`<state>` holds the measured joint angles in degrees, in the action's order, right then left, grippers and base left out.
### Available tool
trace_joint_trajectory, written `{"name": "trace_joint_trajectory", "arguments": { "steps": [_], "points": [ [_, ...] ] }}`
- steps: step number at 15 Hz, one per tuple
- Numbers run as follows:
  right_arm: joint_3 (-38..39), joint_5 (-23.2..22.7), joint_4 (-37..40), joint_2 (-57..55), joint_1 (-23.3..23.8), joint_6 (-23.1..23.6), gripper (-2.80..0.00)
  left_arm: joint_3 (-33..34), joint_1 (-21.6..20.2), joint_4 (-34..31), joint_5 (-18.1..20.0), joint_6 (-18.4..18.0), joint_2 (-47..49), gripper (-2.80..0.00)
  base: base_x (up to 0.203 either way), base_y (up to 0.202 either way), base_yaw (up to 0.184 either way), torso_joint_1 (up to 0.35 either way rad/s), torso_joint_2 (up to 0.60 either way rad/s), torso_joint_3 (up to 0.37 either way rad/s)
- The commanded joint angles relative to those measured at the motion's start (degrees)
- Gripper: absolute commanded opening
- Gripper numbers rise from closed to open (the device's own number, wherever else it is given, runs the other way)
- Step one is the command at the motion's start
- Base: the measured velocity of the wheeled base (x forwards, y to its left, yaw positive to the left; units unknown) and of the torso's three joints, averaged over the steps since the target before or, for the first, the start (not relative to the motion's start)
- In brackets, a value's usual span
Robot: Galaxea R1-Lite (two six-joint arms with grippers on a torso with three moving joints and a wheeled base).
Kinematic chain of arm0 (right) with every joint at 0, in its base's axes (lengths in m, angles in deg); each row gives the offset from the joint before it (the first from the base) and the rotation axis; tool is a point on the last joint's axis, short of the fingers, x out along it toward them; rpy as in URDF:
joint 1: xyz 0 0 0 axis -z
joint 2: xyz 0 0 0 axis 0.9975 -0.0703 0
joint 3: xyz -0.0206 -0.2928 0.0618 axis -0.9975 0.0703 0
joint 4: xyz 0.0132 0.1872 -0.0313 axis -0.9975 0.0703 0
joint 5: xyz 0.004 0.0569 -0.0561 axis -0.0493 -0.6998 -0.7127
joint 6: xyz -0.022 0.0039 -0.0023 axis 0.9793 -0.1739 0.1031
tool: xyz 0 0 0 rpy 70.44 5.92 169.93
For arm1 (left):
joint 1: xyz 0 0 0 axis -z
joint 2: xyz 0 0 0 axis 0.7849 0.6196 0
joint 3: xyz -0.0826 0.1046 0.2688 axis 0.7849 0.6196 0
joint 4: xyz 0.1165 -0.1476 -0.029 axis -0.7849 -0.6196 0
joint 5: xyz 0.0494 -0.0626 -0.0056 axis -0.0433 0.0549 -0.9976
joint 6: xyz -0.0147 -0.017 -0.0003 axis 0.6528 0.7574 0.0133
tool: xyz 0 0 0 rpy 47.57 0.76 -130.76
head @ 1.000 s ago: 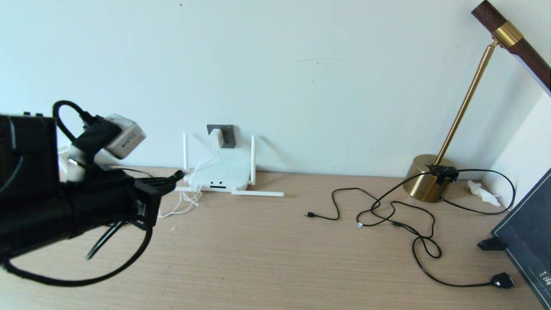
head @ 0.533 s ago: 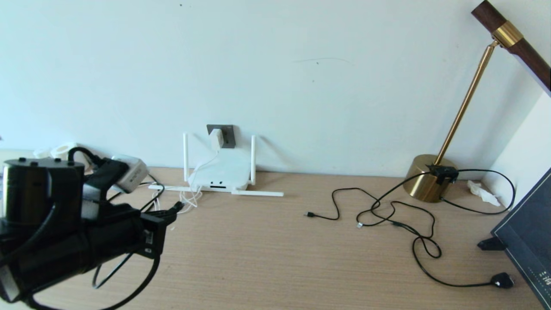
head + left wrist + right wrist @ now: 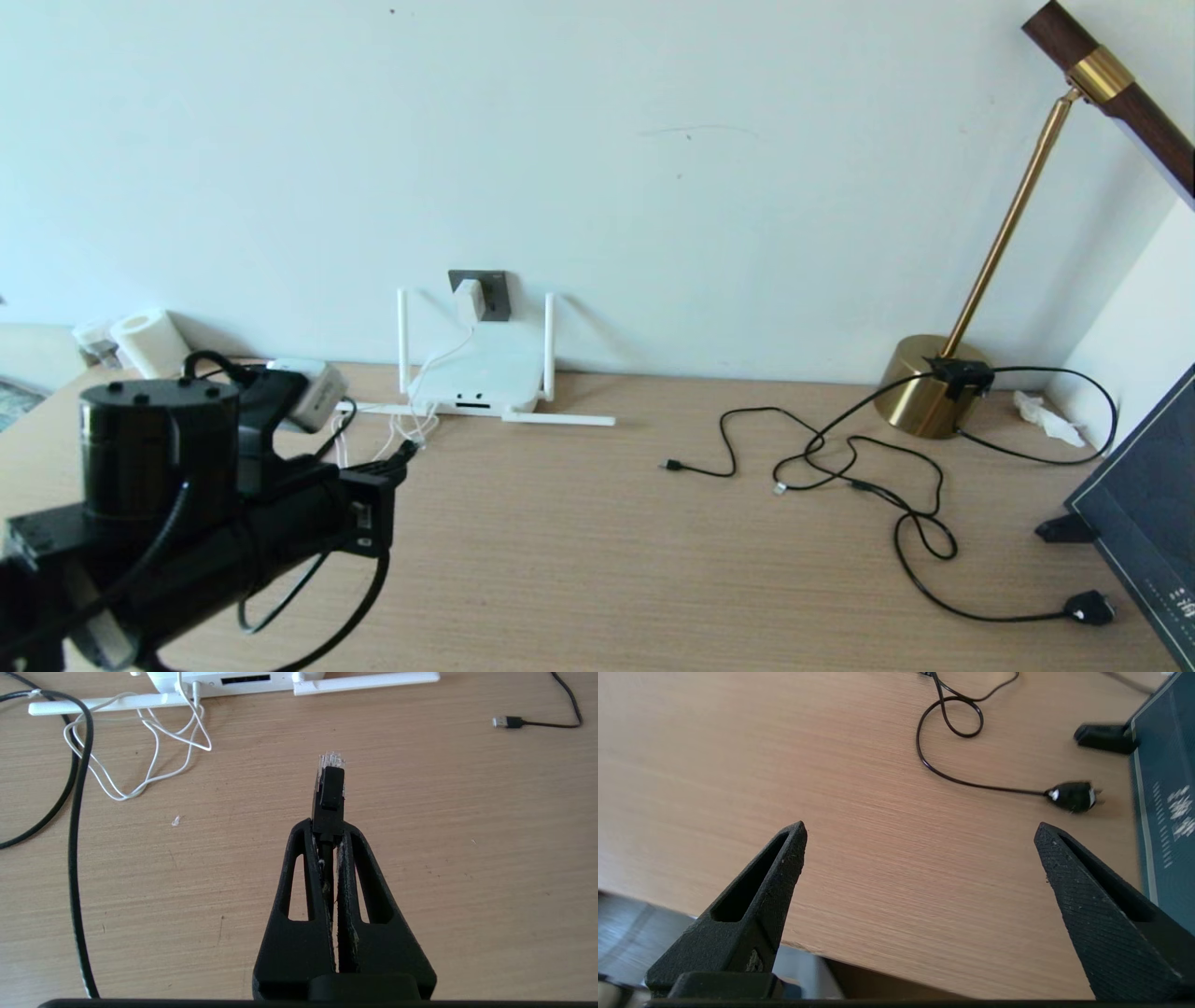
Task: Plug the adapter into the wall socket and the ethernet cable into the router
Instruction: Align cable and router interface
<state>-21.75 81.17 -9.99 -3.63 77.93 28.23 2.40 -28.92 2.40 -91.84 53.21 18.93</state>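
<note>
Left claw pinching clear-tipped ethernet cable

router: white
socket: dark grey
adapter: white
ethernet plug: black, clear tip
table: light wood grain
lamp: brass

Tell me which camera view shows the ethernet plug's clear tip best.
The left wrist view. There the ethernet cable's plug sticks out beyond the shut left gripper, its clear tip sharp against the table. The head view shows it only as a tiny dark tip. The right wrist view does not show it.
</note>
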Motion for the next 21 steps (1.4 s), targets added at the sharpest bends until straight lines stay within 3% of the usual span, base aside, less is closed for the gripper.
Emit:
{"name": "trace_joint_trajectory", "arguments": {
  "steps": [1,5,7,9,11,14,19,21],
  "points": [
    [0.23,0.94,-0.31,-0.22,-0.04,-1.73,0.00,2.70,0.19,5.38,-0.66,0.23,1.41,-2.80,0.000,0.000,0.000,0.000,0.00,0.000],
    [0.52,1.36,-1.43,-3.67,-0.98,-1.53,0.00,5.25,2.18,6.99,-5.30,1.64,0.61,-2.80,0.000,0.000,0.000,0.000,0.00,0.000],
    [0.44,1.48,-1.17,-7.24,0.02,-1.00,0.00,4.11,2.75,6.99,-8.65,5.41,1.56,-2.80,0.000,0.000,0.000,0.000,0.00,0.000],
    [0.53,1.43,-1.41,-3.75,1.10,-0.74,0.00,4.17,2.78,6.93,-11.71,8.18,1.71,-2.80,0.000,0.000,0.000,0.000,0.00,0.000],
    [0.66,1.43,-1.86,-0.19,2.31,-0.76,0.00,4.55,3.14,6.85,-12.36,8.54,1.71,-2.80,0.000,0.000,0.000,0.000,0.00,0.000],
    [0.59,1.07,-1.54,1.50,10.28,1.64,0.00,3.79,3.23,6.66,-12.49,8.58,2.79,-2.80,0.000,0.000,0.000,0.000,0.00,0.000],
    [0.29,0.21,-0.83,14.99,8.47,2.60,0.00,0.97,4.37,6.64,-13.26,8.58,3.55,-2.80,0.000,0.000,0.000,0.000,0.00,0.000],
    [0.09,-0.06,-0.39,15.52,8.13,2.81,0.00,2.26,4.80,6.64,-13.26,8.66,3.23,-2.80,0.000,0.000,0.000,0.000,0.00,0.000]
  ]
}}
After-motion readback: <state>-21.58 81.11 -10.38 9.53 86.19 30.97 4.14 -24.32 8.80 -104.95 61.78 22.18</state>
